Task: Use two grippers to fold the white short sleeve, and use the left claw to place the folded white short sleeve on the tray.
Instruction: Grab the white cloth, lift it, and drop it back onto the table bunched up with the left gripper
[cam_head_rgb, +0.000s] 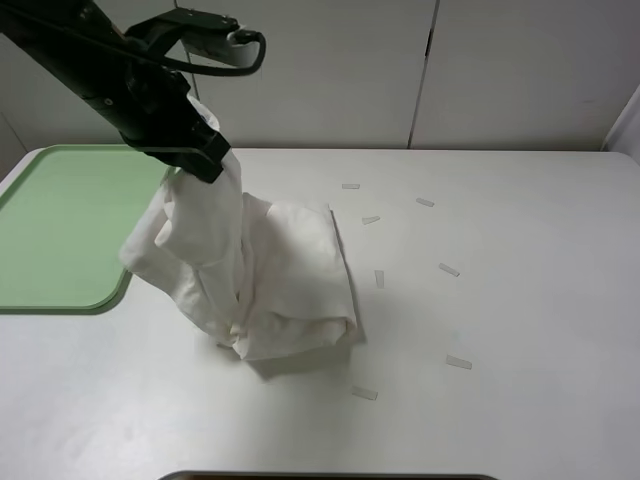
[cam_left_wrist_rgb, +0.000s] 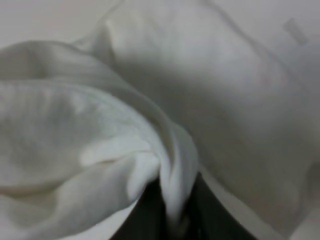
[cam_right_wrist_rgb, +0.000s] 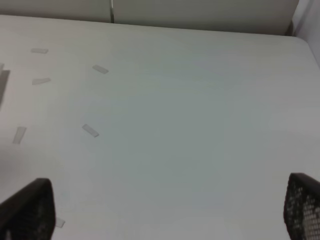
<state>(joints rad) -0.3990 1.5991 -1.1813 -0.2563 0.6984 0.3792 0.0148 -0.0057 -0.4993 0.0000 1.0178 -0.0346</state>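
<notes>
The left claw (cam_head_rgb: 207, 160), in the upper left of the high view, is clamped on a bunch of the white shirt (cam_head_rgb: 285, 285). Its wrist view shows cloth pinched between 2 dark fingers (cam_left_wrist_rgb: 142, 220). The shirt hangs from it in a crumpled column. Its lower part rests folded on the table (cam_head_rgb: 520, 330) at centre frame, just right of the green tray (cam_head_rgb: 60, 230). The right claw (cam_right_wrist_rgb: 165, 210) stands wide apart over the table, holding nothing. Small tape strips (cam_head_rgb: 449, 269) lie right of the shirt.
</notes>
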